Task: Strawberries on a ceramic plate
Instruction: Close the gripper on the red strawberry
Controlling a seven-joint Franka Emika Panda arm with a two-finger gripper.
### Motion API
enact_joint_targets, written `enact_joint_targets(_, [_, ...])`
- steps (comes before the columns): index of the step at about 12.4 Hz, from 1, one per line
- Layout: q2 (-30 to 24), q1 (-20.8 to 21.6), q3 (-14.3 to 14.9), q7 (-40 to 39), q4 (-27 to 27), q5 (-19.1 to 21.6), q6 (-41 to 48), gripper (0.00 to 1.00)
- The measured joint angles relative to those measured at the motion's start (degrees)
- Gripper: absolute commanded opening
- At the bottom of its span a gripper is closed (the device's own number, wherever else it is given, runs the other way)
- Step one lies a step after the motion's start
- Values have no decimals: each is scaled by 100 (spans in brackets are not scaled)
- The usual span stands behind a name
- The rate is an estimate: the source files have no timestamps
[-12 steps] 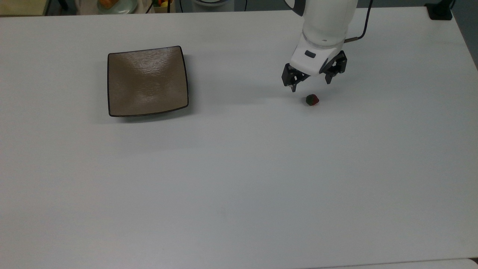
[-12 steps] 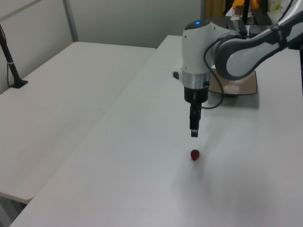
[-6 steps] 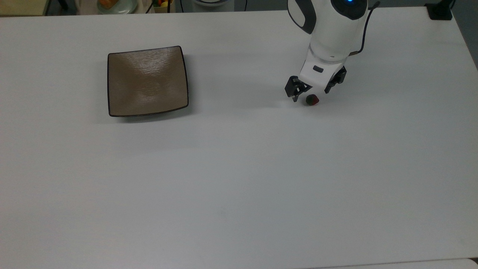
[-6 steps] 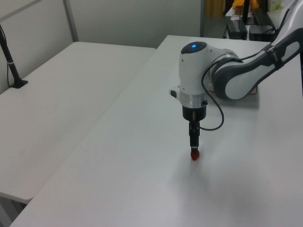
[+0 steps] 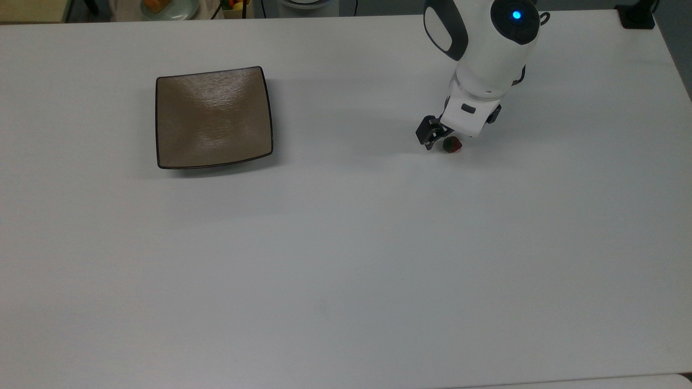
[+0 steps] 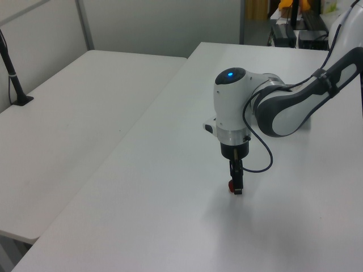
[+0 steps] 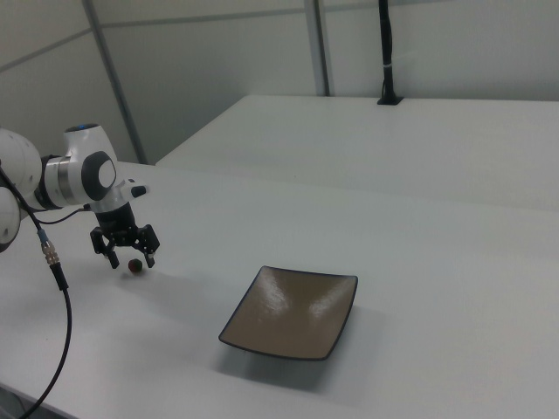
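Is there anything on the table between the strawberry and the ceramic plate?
Nothing: in the top view, only bare white table lies between the strawberry and the ceramic plate. The right view agrees.

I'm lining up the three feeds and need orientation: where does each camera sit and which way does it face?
Top view: overhead, looking down on the table; plate, strawberry, arm's end with the gripper.
Left view: raised beside the table, facing along it; the gripper and bent arm.
Right view: raised at the opposite side; the plate nearest, the gripper beyond.
All three share the strawberry.
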State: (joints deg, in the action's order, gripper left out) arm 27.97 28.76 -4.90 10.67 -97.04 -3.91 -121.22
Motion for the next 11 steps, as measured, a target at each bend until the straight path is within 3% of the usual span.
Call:
enact_joint_targets(4, [15,0,-4,-2,-6,-6,0,63])
enact_joint_targets(9, [18,0,-6,-2,-110,-8,-330,54])
enact_joint_targets(11, [18,0,-7,-3,-144,-9,-358,37])
